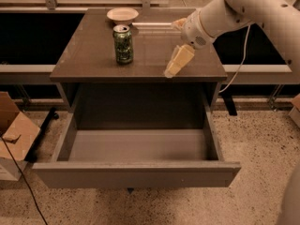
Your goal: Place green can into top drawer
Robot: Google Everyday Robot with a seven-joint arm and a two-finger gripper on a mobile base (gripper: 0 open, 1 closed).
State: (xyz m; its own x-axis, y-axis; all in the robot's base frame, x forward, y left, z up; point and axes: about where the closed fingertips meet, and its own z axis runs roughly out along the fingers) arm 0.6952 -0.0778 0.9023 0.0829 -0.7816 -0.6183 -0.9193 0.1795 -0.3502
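The green can (123, 44) stands upright on the dark tabletop (89, 55), left of centre, with its silver top showing. The top drawer (136, 172) is pulled fully out below the tabletop and nothing lies inside it. My gripper (174, 65) hangs from the white arm over the right part of the tabletop, to the right of the can and apart from it, holding nothing. Its cream fingers (178, 60) point down and to the left.
A shallow white bowl (122, 15) sits at the back of the tabletop behind the can. A cardboard box (14, 135) stands on the floor at the left. A cable runs down behind the table at the right.
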